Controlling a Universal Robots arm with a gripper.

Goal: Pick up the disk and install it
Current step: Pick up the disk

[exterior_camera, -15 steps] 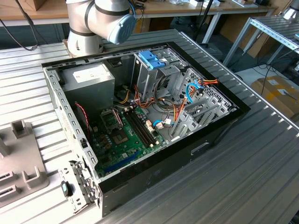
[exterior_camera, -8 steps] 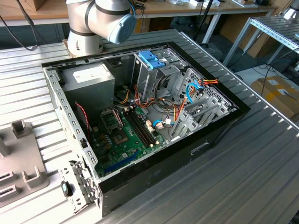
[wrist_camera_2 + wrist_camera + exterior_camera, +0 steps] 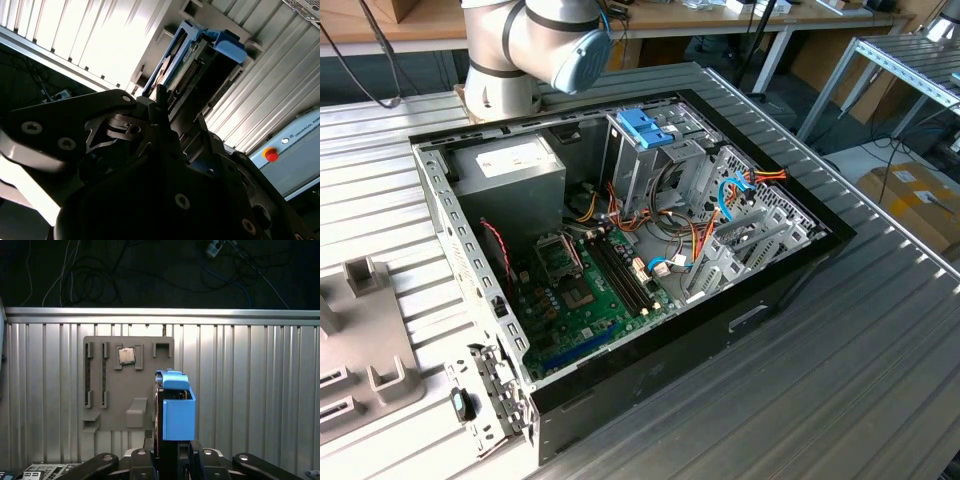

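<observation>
The disk (image 3: 173,410) stands edge-on in its blue carrier, straight ahead of the first wrist camera. The hand (image 3: 175,454) has one finger on each side of the near end. I read that as clamped on the disk, not spread. The second wrist view shows the same drive (image 3: 200,65) from one side, with its connector edge exposed.

Behind it:
- The grey fixture plate (image 3: 112,390) lies flat on the ribbed worktop (image 3: 250,390).
- A processor chip (image 3: 126,356) sits in one of the plate's pockets.
- I can't tell whether the disk's far end is clear of the plate.

Step in hand, as I judge it: the pick-up is made or being finished, and the install hasn't begun.

Exterior view:
- The arm's (image 3: 535,40) lower joints rise behind the open computer case (image 3: 790,290).
- The drive cage (image 3: 645,130) with its blue top stands at the back of the case.
- Loose cables (image 3: 685,240) run between the cage and the motherboard (image 3: 590,290).

The install will need the disk squared to its bay and kept clear of those cables.
</observation>
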